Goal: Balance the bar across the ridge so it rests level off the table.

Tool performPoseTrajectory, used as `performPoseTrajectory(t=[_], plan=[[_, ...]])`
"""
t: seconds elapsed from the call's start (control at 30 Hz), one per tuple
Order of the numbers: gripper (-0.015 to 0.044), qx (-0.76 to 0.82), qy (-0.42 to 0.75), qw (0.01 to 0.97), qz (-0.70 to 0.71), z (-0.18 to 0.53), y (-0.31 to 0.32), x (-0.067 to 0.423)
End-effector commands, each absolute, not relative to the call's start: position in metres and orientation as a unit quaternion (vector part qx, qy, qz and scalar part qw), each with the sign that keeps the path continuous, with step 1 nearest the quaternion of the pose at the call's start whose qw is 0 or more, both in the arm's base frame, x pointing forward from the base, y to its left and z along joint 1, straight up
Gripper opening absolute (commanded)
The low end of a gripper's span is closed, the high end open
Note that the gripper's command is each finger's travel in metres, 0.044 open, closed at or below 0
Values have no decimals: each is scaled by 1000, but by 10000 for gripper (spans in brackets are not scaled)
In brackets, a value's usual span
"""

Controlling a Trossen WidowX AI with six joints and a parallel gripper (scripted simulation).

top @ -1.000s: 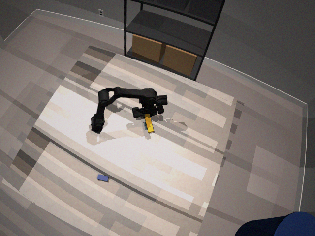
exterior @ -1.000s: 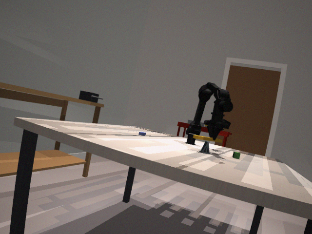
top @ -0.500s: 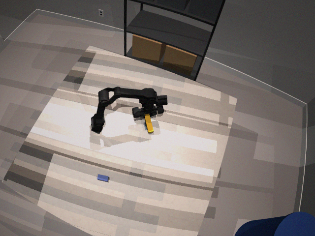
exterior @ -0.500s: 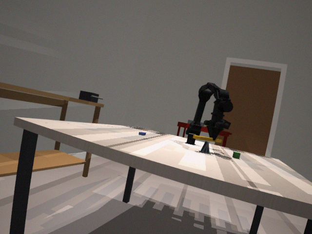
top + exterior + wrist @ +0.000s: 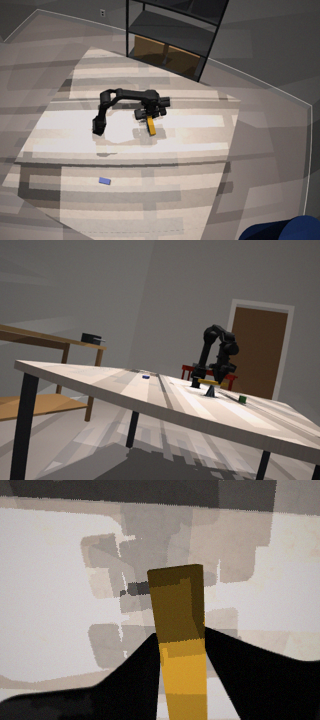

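Grey walls all round, with a brown door in a white frame (image 5: 259,351) behind the pale, streaky wooden bench (image 5: 165,418) on its dark legs. Off to one side there's a tan wooden side table (image 5: 51,342) carrying a small black box (image 5: 90,338), and the top view shows a black metal shelf unit (image 5: 127,28) with cardboard boxes (image 5: 167,55) on its lowest board.

On the bench, the black robot arm (image 5: 206,348) stands around the middle, bent over with its black claw (image 5: 219,381) pointing down. The claw is clamped on the long yellow rectangular bar (image 5: 211,382), which hangs roughly level just above the tip of the dark grey triangular ridge (image 5: 210,391). Can't tell if they're touching. A small green cube (image 5: 242,398) sits near the ridge, and a flat blue block (image 5: 104,180) lies well apart, towards the bench's near edge in the top view.
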State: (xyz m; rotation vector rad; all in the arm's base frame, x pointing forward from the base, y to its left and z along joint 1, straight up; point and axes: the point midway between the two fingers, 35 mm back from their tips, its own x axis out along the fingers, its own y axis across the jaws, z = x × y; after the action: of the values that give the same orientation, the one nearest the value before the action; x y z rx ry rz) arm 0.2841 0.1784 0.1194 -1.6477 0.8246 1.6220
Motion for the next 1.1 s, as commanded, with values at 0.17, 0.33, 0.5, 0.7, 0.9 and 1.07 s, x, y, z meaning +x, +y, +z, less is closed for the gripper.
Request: performPoseTrajectory(t=[0.17, 0.33, 0.5, 0.7, 0.9, 1.07], plan=[[0, -633, 316, 336, 622, 118, 178, 285], [0, -633, 316, 336, 622, 118, 178, 285], [0, -633, 316, 336, 622, 117, 178, 285], [0, -633, 316, 336, 622, 117, 178, 285], [0, -633, 316, 336, 622, 116, 178, 285], [0, -633, 316, 336, 622, 116, 178, 285]])
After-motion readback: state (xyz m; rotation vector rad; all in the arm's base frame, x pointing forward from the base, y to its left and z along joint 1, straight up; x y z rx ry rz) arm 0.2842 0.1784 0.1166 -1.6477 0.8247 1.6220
